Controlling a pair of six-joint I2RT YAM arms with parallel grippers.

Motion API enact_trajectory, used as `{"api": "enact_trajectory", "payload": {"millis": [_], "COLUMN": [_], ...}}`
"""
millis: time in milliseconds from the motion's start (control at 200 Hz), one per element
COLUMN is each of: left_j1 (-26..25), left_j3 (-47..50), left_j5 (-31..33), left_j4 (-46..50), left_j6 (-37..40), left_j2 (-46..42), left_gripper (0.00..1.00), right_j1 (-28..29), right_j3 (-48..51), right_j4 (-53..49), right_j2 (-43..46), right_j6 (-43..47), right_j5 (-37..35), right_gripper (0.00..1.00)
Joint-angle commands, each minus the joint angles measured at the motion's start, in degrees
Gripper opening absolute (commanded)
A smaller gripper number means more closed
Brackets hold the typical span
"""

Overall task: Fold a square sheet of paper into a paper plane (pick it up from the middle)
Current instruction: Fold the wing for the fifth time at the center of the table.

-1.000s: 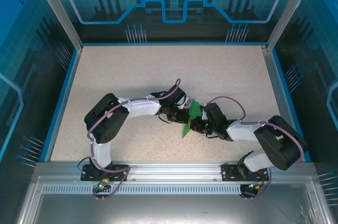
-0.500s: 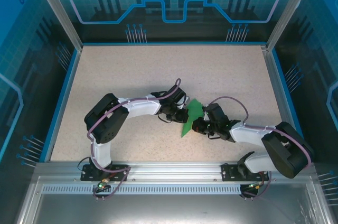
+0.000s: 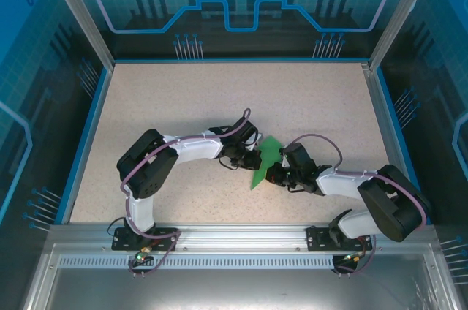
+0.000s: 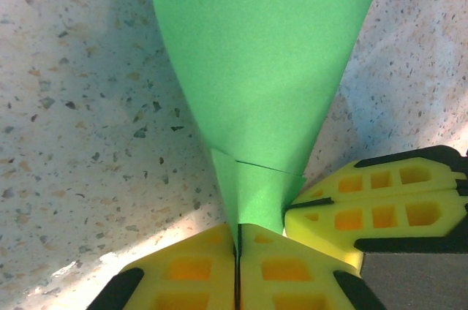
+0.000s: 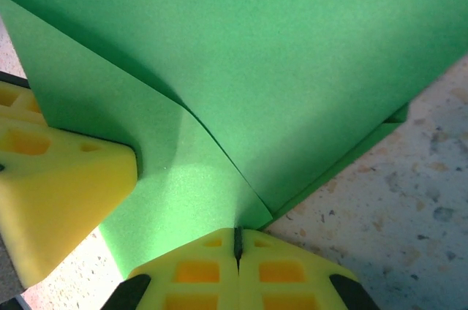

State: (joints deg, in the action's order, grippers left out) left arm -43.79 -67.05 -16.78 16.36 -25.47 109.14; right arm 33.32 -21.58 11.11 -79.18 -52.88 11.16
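The square sheet of paper [image 3: 266, 158], bright green and folded into layers, is held just above the table's middle between both grippers. My left gripper [image 3: 252, 158] is shut on its left side. In the left wrist view the left gripper [image 4: 238, 235] pinches a narrow folded tip of the paper [image 4: 263, 69], which widens away from the jaws. My right gripper [image 3: 272, 174] is shut on the lower right side. In the right wrist view the right gripper [image 5: 236, 243] clamps a corner of the layered paper [image 5: 278, 69]. The two grippers' yellow fingers [image 4: 373, 208] nearly touch.
The speckled beige table [image 3: 219, 98] is bounded by a blue rim and see-through walls on three sides. The arm bases sit on a metal rail [image 3: 234, 240] at the near edge. Both forearms lie low over the table, meeting at the middle.
The paper has turned to show a broader green face, its top corner now further back. The right arm's elbow swung right, then slightly back. The left arm has hardly moved.
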Motion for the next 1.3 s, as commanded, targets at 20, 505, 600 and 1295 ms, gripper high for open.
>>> {"api": "enact_trajectory", "payload": {"millis": [20, 505, 600, 1295], "left_j1": [-0.95, -2.62, -2.69, -3.75], "left_j3": [-2.04, -4.24, -4.61, -7.44], "left_j5": [-1.70, 1.74, 2.70, 2.32], "left_j4": [1.01, 4.76, 5.42, 6.10], "left_j6": [0.68, 3.31, 3.84, 3.12], "left_j2": [-0.33, 1.68, 1.69, 4.59], "left_gripper": [0.08, 0.08, 0.08, 0.10], "right_j1": [-0.67, -1.14, -1.22, -1.94], "right_j3": [-0.34, 0.86, 1.11, 2.90], "right_j4": [3.50, 7.11, 7.32, 12.12], "right_j2": [-2.07, -3.22, -3.05, -4.16], "right_j6": [-0.12, -0.91, -1.00, -1.10], "right_j5": [-0.05, 0.77, 0.76, 2.10], "right_gripper": [0.00, 0.00, 0.00, 0.00]}}
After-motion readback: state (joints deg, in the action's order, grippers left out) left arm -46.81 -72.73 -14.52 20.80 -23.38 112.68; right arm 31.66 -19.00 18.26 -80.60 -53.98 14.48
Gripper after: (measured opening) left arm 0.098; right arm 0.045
